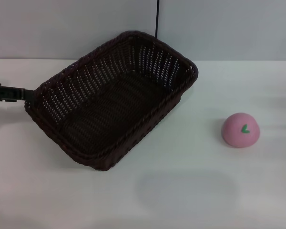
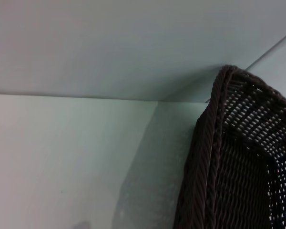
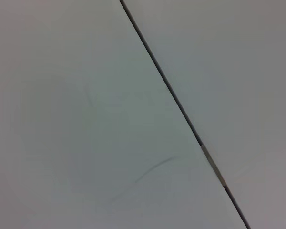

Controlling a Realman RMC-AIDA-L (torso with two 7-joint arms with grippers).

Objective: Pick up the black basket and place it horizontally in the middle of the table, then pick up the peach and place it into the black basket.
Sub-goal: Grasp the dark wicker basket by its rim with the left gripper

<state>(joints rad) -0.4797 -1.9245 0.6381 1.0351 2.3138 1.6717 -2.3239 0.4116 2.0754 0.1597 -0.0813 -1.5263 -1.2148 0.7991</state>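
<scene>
The black basket (image 1: 115,98) lies diagonally on the white table (image 1: 181,191), left of centre, with its long axis running from near left to far right. It is empty. My left gripper (image 1: 25,94) reaches in from the left edge and meets the basket's left corner at the rim. The left wrist view shows the basket's long back side up to its far corner, with bare table beside it. The pink peach (image 1: 240,130), green leaf mark up, sits alone on the table to the right of the basket. My right gripper is out of view.
A pale wall (image 1: 62,28) with a dark vertical seam (image 1: 158,19) stands behind the table. The right wrist view shows only a pale surface crossed by a dark line (image 3: 181,114).
</scene>
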